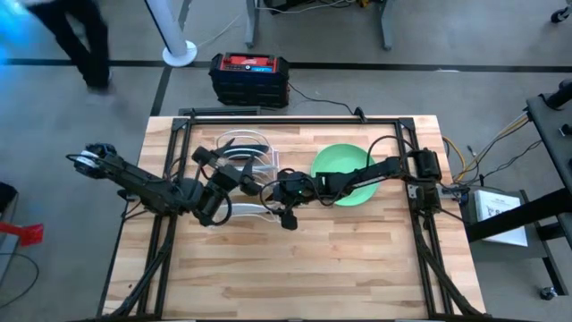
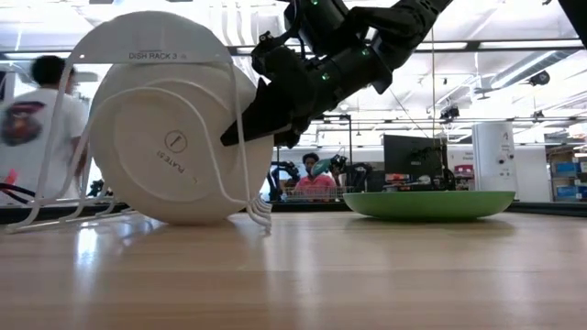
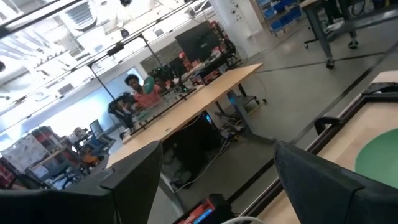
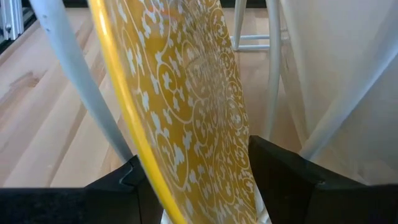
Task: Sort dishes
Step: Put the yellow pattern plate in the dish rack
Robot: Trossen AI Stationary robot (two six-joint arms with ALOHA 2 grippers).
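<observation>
The white wire rack (image 1: 239, 175) stands on the table left of centre. A yellowish patterned plate (image 4: 186, 106) stands on edge in it, with my right gripper (image 4: 205, 186) part open around its edge. A pale plate surface (image 4: 348, 93) stands beside it. A plate's white underside (image 2: 174, 147) faces the near edge in the low view. The plain light green plate (image 1: 344, 174) lies flat on the table right of the rack. My left gripper (image 1: 243, 174) is open and empty over the rack, tipped up toward the far side. The dark teal plate does not show. My right gripper has the yellow plate's rim (image 4: 155, 180) between its two fingers, one finger (image 4: 118, 186) on each face. It comes from the table's right, slanting down (image 2: 266, 110). The plate stands upright in the rack between the wires.
The rack's white wires (image 4: 68, 74) run close on both sides of the yellow plate. A black and red box (image 1: 248, 76) stands on the floor beyond the far edge. People show in the room beyond. Bare wood lies toward the near edge (image 1: 304, 268).
</observation>
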